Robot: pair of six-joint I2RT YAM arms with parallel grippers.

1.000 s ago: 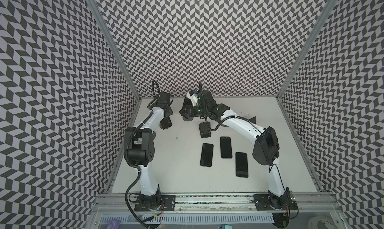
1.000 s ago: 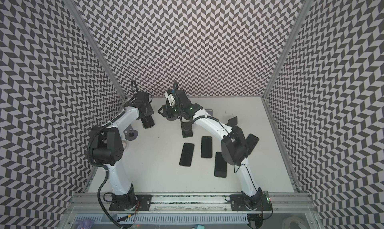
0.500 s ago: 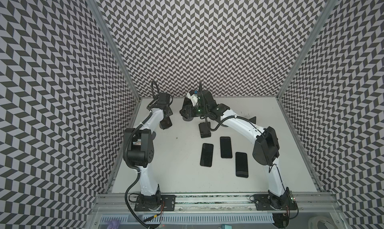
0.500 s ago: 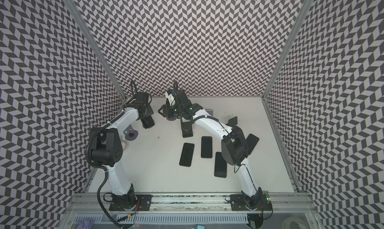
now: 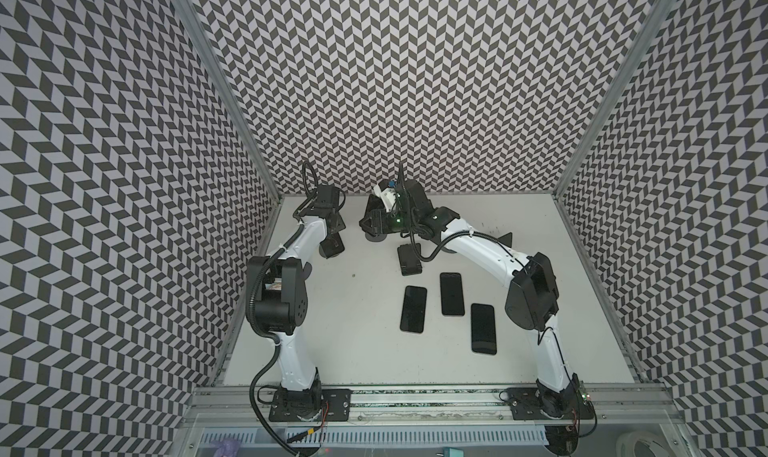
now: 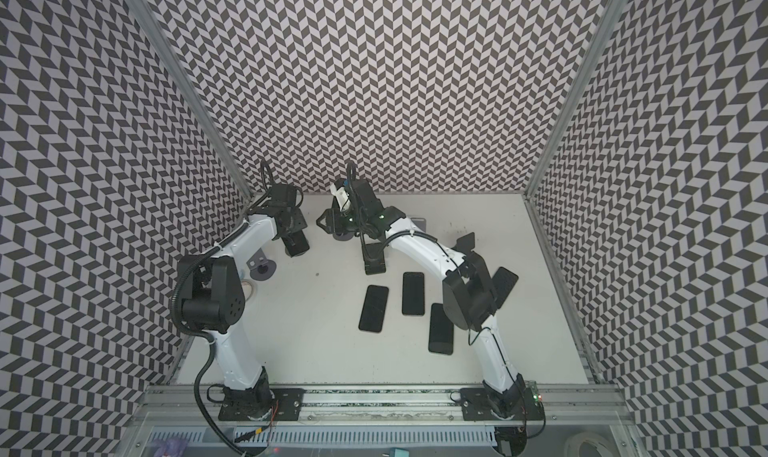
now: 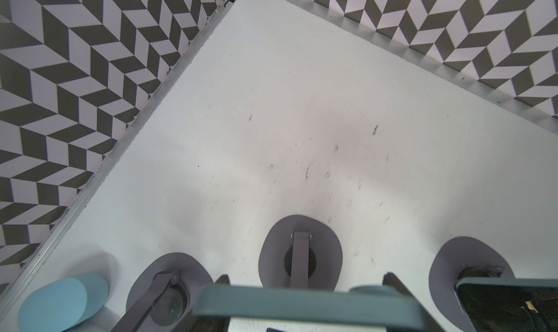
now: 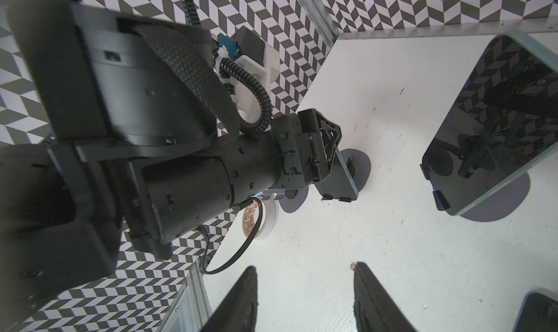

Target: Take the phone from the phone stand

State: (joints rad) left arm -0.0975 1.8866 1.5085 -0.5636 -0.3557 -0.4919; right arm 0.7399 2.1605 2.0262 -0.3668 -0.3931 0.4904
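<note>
The flat, teal-edged phone point(image 8: 339, 182) with dark glass leans on the grey metal phone stand point(image 8: 362, 167) with its round base, at the far left of the white desk point(image 5: 353, 351). Its lower edge sits in the cradle's two small black hooks, so it is not yet off. The left gripper point(image 8: 324, 161) sits over its upper end. In the left wrist view the phone's top edge fills the gap between the jaws, which look pinched on its two long sides.

To do this well, I judge the lift should run up along the phone's own lean until the bottom edge clears the hooks, and only then away. Pulling straight outward would likely catch the hooks and drag or tip the stand. A slow start would show whether the base rises too.

The right gripper point(image 8: 305, 300) hangs nearby, jaws apart with nothing between them; it could press the base down if needed. A second phone point(image 8: 489, 128), dark-screened, leans on its own stand on one side, and an empty stand point(image 8: 290, 197) is just beside on the other, so the way out is upward, not sideways. Several black phones point(image 5: 451, 293) lie flat mid-desk, a likely place to lay this one.
</note>
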